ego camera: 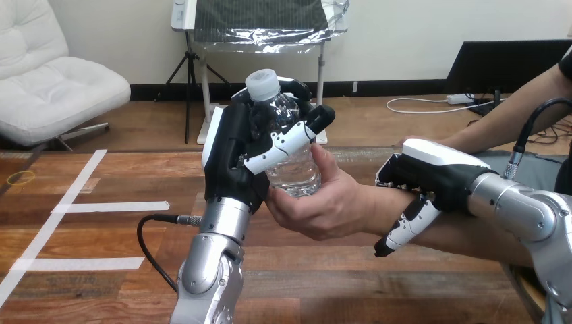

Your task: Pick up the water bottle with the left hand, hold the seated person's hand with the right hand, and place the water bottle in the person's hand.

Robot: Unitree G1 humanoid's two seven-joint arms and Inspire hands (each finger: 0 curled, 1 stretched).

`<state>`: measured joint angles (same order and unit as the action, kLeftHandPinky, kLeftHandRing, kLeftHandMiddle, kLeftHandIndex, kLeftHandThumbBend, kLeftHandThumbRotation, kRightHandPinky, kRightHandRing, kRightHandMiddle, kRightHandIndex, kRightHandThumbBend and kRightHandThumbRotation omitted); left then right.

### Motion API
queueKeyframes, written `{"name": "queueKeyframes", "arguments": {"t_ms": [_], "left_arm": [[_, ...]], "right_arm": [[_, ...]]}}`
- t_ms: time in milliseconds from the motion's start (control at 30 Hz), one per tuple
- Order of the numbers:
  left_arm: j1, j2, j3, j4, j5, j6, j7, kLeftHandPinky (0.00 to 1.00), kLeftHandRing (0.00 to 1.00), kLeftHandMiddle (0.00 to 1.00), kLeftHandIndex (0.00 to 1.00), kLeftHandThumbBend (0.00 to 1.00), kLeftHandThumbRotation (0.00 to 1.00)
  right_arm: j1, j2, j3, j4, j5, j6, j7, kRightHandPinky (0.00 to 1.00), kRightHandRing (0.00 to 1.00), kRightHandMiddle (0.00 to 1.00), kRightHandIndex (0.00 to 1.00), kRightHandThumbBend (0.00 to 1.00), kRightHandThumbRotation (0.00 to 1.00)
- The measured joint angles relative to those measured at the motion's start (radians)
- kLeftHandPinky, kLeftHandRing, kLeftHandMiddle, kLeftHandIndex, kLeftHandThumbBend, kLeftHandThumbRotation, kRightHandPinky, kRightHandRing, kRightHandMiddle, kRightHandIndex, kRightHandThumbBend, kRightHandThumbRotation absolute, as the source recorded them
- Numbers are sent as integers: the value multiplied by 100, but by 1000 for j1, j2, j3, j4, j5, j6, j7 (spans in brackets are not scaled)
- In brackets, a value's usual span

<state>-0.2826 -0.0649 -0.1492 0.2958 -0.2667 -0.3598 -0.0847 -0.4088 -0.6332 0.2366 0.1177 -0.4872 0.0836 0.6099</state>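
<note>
Gripping a clear plastic water bottle with a white cap (297,175), the robot's left hand (229,155) curls its fingers round it. Beneath the bottle, the person's hand (324,206) cups its base. Right of the bottle, the right hand (438,175) clasps the person's wrist (372,206), thumb curled under.

1. The left arm (209,270) comes up from the near edge and stands almost straight.
2. The left hand (233,158) is held high, with its fingers (283,145) curled round the water bottle (297,175).
3. The right arm (526,209) reaches in from the right.
4. The right hand (438,172) sits on top of the person's wrist (367,209). Its thumb (408,226) hangs down the near side and its fingers curl over the far side.
5. The person's hand (324,206) lies palm up in the middle, touching the bottle's bottom.
</note>
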Motion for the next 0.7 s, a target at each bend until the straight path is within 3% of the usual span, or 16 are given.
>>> {"name": "queueKeyframes", "arguments": {"t_ms": [500, 700], "left_arm": [[0, 0, -15, 19, -1, -17, -13, 28, 34, 40, 44, 72, 0], [0, 0, -21, 19, -12, -17, -32, 30, 36, 43, 47, 71, 0]], "right_arm": [[2, -8, -2, 0, 12, 1, 10, 19, 25, 36, 46, 79, 12], [4, -17, -2, -2, 20, -4, 14, 26, 33, 42, 52, 79, 18]]}}
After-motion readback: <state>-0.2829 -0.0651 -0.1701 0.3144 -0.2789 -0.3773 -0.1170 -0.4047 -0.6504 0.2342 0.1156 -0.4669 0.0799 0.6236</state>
